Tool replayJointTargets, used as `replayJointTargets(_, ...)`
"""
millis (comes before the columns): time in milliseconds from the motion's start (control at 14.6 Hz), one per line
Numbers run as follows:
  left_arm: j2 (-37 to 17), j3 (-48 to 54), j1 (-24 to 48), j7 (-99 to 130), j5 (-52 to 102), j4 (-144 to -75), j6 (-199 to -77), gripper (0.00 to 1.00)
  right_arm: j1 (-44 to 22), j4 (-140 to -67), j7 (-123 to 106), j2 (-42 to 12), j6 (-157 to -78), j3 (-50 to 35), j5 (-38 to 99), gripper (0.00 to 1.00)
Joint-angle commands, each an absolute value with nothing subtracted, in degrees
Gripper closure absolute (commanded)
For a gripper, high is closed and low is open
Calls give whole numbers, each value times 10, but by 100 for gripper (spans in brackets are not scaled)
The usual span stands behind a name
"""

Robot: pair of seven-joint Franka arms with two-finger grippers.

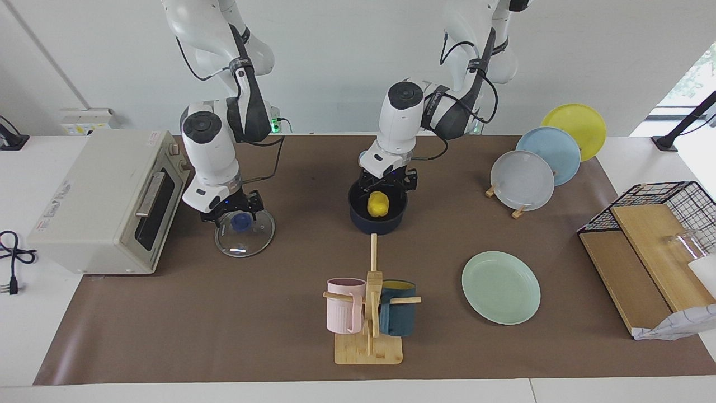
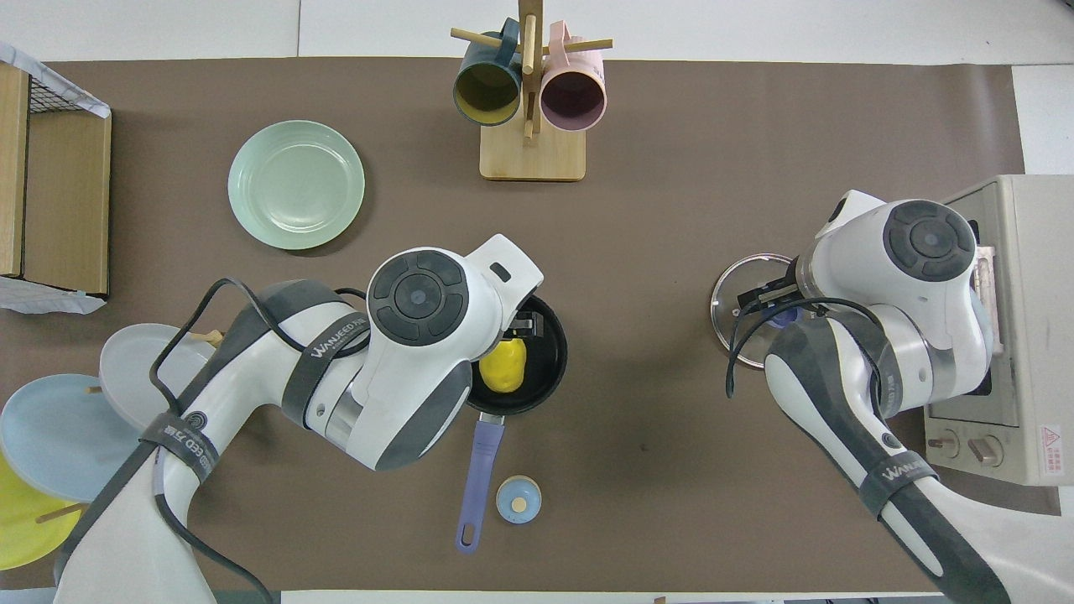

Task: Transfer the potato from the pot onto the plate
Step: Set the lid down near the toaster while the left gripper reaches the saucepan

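So the potato (image 1: 378, 204) is sitting in the navy saucepan (image 1: 358, 223), which is close to the robots around the middle of the counter (image 1: 279, 336), handle pointing back toward them. The left hand (image 1: 387, 182) is right over the pan, fingers spread apart with nothing between them yet, just above the potato. Over toward the right arm's end, the right hand (image 1: 235, 215) is down at the blue knob of the glass lid (image 1: 258, 238) lying flat on the counter beside the toaster oven (image 1: 106, 201). Its fingers look let go, not gripping the knob.

About the potato: glossy plastic toy, so I'd guess light, hard and kinda slippery. Lumpy oval too, so it could squirt out of a pinch. I'd grab it across the narrow middle, fingers straddling the short axis, and watch the pan wall on the way down.

Farther out, toward the left arm's end, is the mint-green plate (image 1: 500, 287), well apart from the pan, nothing on it. The mug rack (image 1: 369, 313) stands beside the plate, so the carry should swing clear of it.
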State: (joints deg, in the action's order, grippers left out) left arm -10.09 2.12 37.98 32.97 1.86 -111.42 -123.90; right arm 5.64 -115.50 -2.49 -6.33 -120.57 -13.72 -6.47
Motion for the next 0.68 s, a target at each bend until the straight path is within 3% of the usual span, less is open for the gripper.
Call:
replayJointTargets(0, -95, 11, 388, 319, 17, -1146, -1272, 0, 62, -1050, -41, -69, -1092, -139, -37, 0)
replayJointTargets(274, -116, 11, 401, 323, 17, -1158, -1305, 0, 55, -937, -33, -64, -936, -93, -33, 0)
replayJointTargets(616, -130, 11, 411, 322, 17, -1158, -1309, 0, 31, -924, -11, -26, -880, -34, -29, 0)
